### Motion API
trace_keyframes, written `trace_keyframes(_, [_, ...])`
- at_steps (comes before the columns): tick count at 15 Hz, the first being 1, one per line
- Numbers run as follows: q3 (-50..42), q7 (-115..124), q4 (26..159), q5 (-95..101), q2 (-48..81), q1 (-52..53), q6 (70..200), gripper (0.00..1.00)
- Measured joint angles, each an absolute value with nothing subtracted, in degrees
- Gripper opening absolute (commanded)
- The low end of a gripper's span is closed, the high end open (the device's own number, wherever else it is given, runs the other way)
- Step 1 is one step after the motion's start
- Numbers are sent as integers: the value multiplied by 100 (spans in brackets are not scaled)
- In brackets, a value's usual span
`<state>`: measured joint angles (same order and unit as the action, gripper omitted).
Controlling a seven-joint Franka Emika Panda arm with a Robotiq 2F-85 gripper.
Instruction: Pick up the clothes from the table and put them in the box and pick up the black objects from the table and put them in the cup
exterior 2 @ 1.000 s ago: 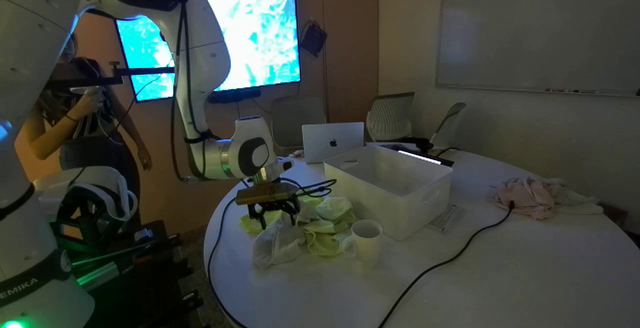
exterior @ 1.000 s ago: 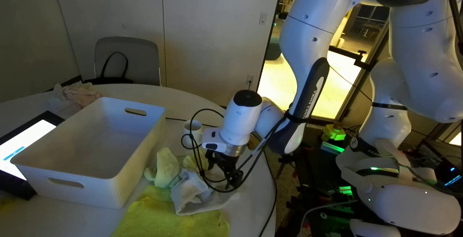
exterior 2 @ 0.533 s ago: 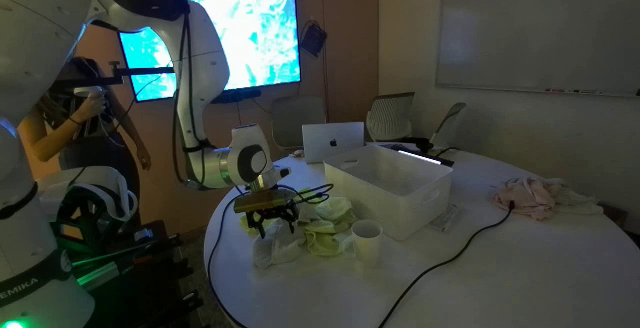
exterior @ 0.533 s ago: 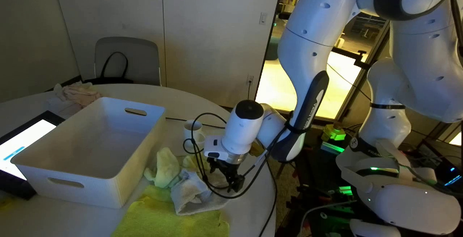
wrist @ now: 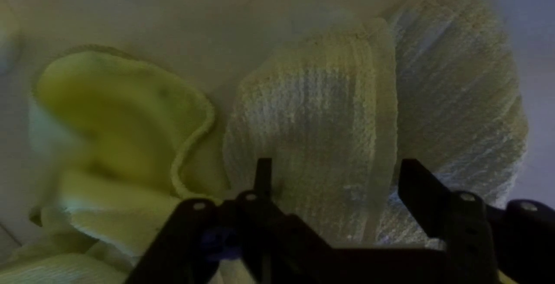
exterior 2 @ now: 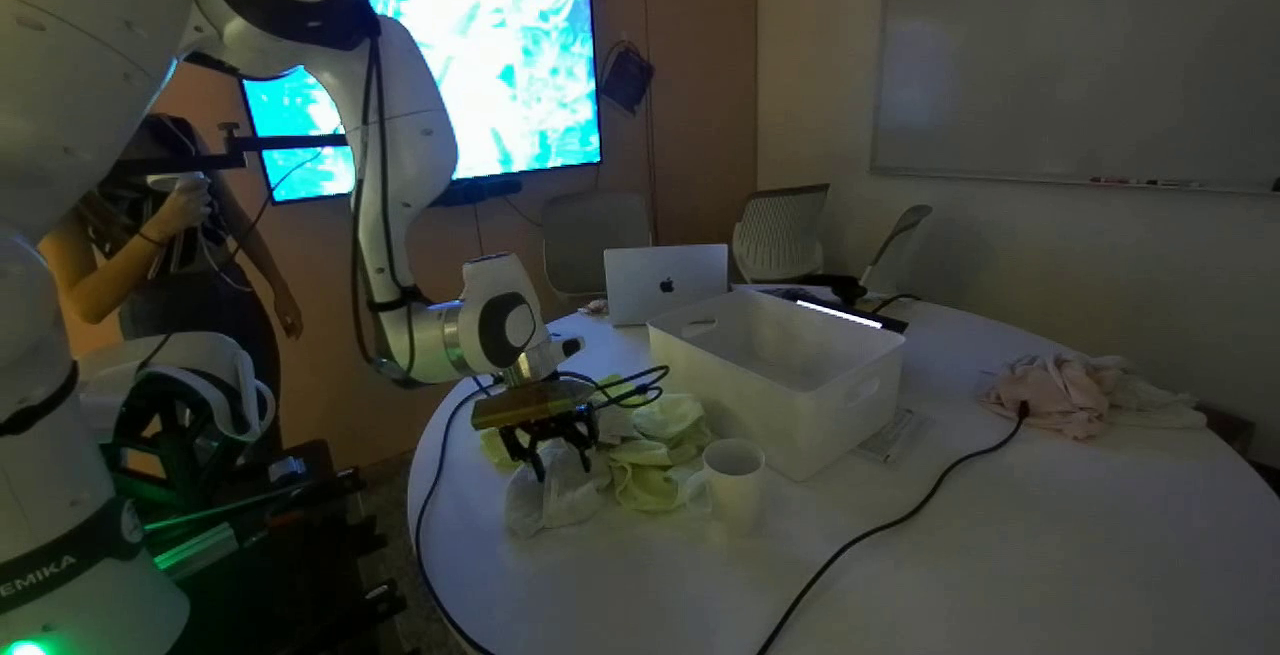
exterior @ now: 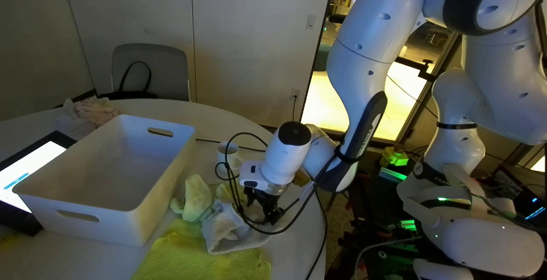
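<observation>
My tool (exterior 2: 563,468) has moved down toward the grey-white cloth (exterior: 226,228) over the last second, and its jaws have drawn somewhat nearer each other. The items on the tabletop (exterior: 295,254) keep their earlier positions.

The layout in an exterior view runs as follows, left to right. The tablet (exterior: 34,173), screen lit, lies at the left edge of the view, next to the box (exterior: 115,224). A pile of pink and white cloth (exterior: 96,111) lies beyond the box. The box stands upright, with a handle slot in each of two facing end walls. To its right, the yellow-green cloth (exterior: 205,256) lies spread in the foreground; the pale crumpled cloth (exterior: 195,201) is bunched just beside the box wall. The grey-white cloth lies folded, overlapping the yellow-green cloth. The cup (exterior: 233,157) stands upright behind these cloths, near the box.

My tool is at the right, pointing down above the grey-white cloth. Jaw state: set well apart, nothing held that I can see. In the wrist view a folded hem of the grey-white cloth shows between the fingertips (wrist: 263,175). I cannot tell whether the fingertips touch the fabric. My arm (exterior: 363,36) reaches in over the tabletop from the right.
</observation>
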<state>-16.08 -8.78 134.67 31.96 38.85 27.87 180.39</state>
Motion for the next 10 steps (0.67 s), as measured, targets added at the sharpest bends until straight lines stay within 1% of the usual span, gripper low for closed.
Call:
trace_keyframes(5, [-1932, -768, 13444, 3196, 3896, 3029, 18066, 7])
trace_keyframes(6, [-1983, -751, 13437, 3196, 3902, 3069, 18066, 2])
trace_keyframes(7, [-2022, -738, 13433, 3196, 3906, 3096, 18067, 0])
trace_keyframes(10, [-2170, -663, 13417, 3195, 3915, 3199, 18070, 1])
